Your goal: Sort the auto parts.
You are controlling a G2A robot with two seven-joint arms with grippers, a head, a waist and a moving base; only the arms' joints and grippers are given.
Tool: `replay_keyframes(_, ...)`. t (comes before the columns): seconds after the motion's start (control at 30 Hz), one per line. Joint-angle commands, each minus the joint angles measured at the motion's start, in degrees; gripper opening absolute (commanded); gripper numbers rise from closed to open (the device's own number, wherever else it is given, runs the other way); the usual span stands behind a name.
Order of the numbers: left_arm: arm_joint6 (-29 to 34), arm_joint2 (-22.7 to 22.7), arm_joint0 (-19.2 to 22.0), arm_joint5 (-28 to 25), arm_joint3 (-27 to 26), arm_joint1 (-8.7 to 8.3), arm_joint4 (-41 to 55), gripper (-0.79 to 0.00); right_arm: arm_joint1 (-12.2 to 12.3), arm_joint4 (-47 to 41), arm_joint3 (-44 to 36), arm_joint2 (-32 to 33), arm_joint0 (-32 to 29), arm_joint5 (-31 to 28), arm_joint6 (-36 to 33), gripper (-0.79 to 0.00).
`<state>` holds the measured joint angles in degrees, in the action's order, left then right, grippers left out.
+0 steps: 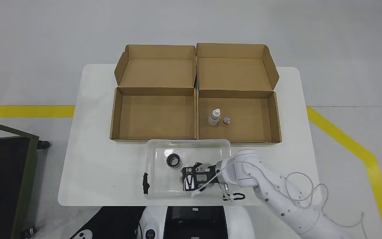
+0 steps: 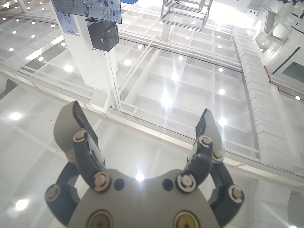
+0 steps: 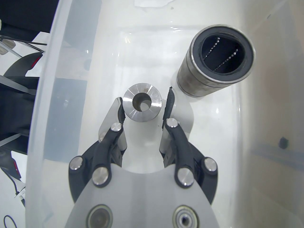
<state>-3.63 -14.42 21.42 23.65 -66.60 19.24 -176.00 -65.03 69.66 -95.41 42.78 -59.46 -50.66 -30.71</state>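
Left gripper [image 2: 141,117] points up at the ceiling, well apart from the table, its jaws spread wide with nothing between them. On the table, the left cardboard box [image 1: 154,116] sits with its lid folded back. Nearer the robot, a small black part [image 1: 145,183] lies just outside the clear tray [image 1: 188,141]. Inside the tray a linear bearing [image 3: 215,62] stands on end, just beside the steel sleeve [image 3: 142,105].

The right gripper [image 3: 144,95] sits low in the tray, straddling that sleeve. One pad [image 3: 121,111] touches its round wall and the other looks a sliver off, so the claw is not yet clenched. The sleeve stands upright with its bore facing up, while the claw comes in at a slant and the pads meet its sides squarely.

The right arm is plainly the nearer one. The right cardboard box [image 1: 253,116], holding a white bottle-shaped part [image 1: 214,116] and a small round part [image 1: 227,120], lies straight beyond the tray, so squeezing and lifting probably come next.
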Motion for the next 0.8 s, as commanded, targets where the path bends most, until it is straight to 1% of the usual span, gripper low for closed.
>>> replay_keyframes(0.0,0.00,0.00,0.00,0.00,0.00,0.00,0.00,0.000,-0.06,0.23,0.10,-0.22,0.12,0.12,0.24,-0.514)
replay_keyframes(0.07,0.00,0.00,0.00,0.00,0.00,0.00,0.00,0.000,-0.10,0.30,0.22,-0.39,0.23,0.08,0.45,-0.600)
replay_keyframes(0.1,0.00,0.00,0.00,0.00,0.00,0.00,0.00,0.000,-0.11,0.39,0.23,-0.43,0.27,0.09,0.59,-0.659)
replay_keyframes(0.13,0.00,0.00,0.00,0.00,0.00,0.00,0.00,0.000,-0.11,0.42,0.30,-0.48,0.25,0.11,0.68,-0.748)
replay_keyframes(0.17,0.00,0.00,0.00,0.00,0.00,0.00,0.00,0.000,-0.11,0.32,0.31,-0.50,0.22,0.03,0.84,-0.785)
replay_keyframes(0.4,0.00,0.00,0.00,0.00,0.00,0.00,0.00,0.000,0.09,-0.74,-0.90,0.09,0.06,-0.64,1.77,-0.785)
replay_keyframes(0.77,0.00,0.00,0.00,0.00,0.00,0.00,0.00,0.000,0.76,-4.65,-4.33,3.45,-0.51,-0.17,4.47,-0.785)
